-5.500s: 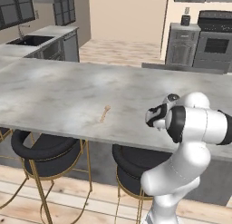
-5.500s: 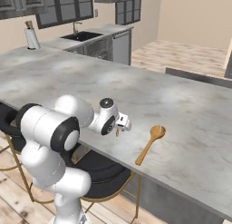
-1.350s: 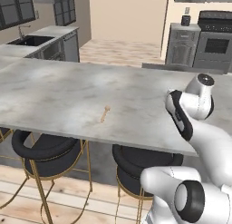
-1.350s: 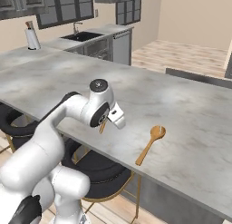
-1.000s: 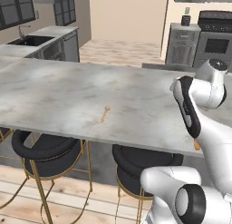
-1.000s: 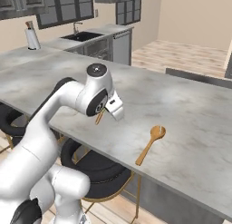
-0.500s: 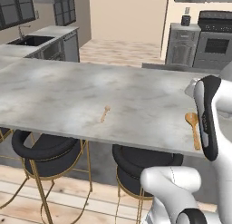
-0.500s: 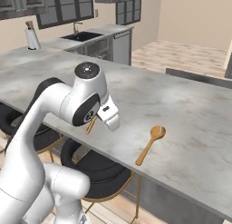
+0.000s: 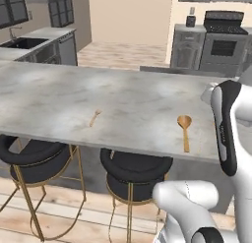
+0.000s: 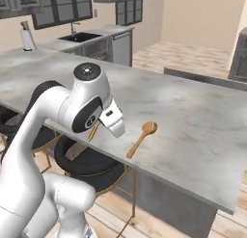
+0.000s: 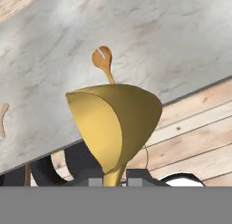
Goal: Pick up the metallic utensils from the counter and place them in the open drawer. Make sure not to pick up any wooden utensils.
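- Pale grey marbled stone counter (image 9: 128, 104) stretches beyond the hand, black round stools (image 9: 135, 170) under its near edge.
- Two-finger gripper (image 11: 113, 177) is clamped on a gold-coloured metal scoop-like spoon (image 11: 113, 123), bowl close to the hand camera.
- Long round-bowled wooden spoon (image 9: 185, 131) lies on the counter beyond the held piece.
- Thin wooden stick (image 9: 95, 117) lies well off to one side.
- Knife: cannot tell where.

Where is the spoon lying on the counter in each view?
Left base view: spoon right of centre, handle pointing to the counter near edge.
Right base view: spoon at centre, handle end by the near edge.
Hand view: spoon upper middle, above the large held spoon.
Shared landmark: the counter's near edge.
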Robot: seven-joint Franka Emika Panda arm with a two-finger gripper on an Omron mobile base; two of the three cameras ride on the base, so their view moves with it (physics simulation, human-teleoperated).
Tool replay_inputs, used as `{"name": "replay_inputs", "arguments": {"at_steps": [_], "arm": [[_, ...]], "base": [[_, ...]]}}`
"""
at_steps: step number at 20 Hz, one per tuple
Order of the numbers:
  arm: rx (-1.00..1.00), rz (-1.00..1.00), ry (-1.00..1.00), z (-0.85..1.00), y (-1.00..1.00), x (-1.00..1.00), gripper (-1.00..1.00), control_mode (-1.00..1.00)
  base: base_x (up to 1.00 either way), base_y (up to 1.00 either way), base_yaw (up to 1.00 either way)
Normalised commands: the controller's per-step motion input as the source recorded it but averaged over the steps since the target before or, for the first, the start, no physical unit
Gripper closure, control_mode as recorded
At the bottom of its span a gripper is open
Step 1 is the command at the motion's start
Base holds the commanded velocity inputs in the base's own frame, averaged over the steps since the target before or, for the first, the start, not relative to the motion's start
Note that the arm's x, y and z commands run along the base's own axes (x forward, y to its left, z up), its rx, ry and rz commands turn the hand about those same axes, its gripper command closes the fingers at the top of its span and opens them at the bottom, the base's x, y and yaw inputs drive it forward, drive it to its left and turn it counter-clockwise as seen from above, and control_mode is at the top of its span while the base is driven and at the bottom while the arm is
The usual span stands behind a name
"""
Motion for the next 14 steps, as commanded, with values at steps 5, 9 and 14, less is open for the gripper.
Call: {"name": "replay_inputs", "arguments": {"at_steps": [5, 9, 14], "arm": [[0.0, 0.0, 0.0, 0.0, 0.0, 0.0, 1.0, 1.0], [0.0, 0.0, 0.0, 0.0, 0.0, 0.0, 1.0, 1.0], [0.0, 0.0, 0.0, 0.0, 0.0, 0.0, 1.0, 1.0]], "base": [[-0.88, -0.96, -0.1], [-0.59, -1.0, -0.04], [-0.13, -1.0, 0.0]]}}
